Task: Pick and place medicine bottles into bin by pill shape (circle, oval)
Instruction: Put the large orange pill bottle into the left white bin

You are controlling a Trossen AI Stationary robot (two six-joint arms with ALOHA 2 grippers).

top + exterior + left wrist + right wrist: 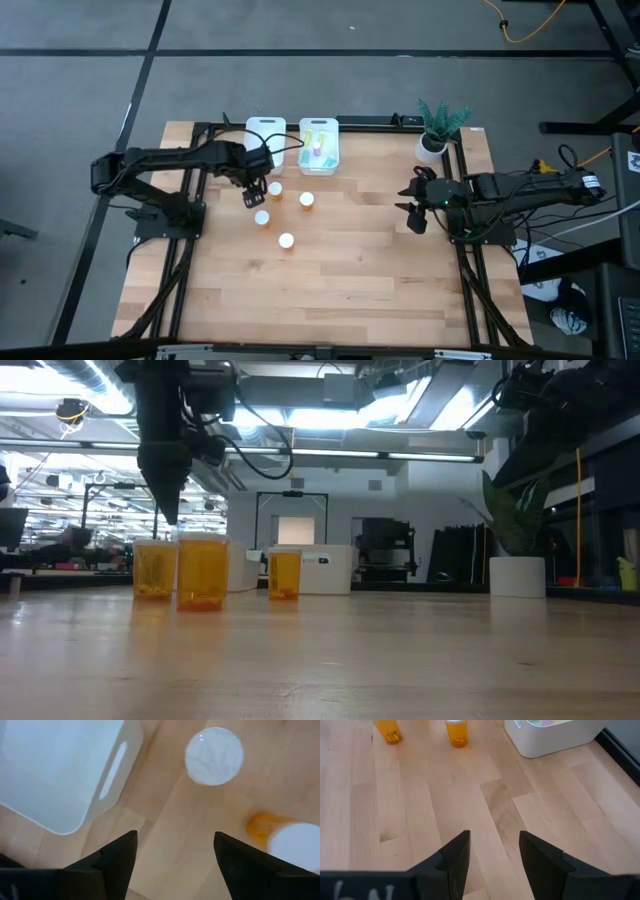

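While the left gripper (251, 198) hovers with jaws spread wide above four orange bottles (275, 190) on the tabletop (360, 260) near two white bins (318, 150), the right gripper (412, 204) waits apart, jaws parted.

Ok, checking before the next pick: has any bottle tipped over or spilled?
Nothing stands out. The four orange bottles stand upright on the table, caps on, none spilled. The slimmer bottles sit inside the right bin. The left claw hovers open above the orange ones.
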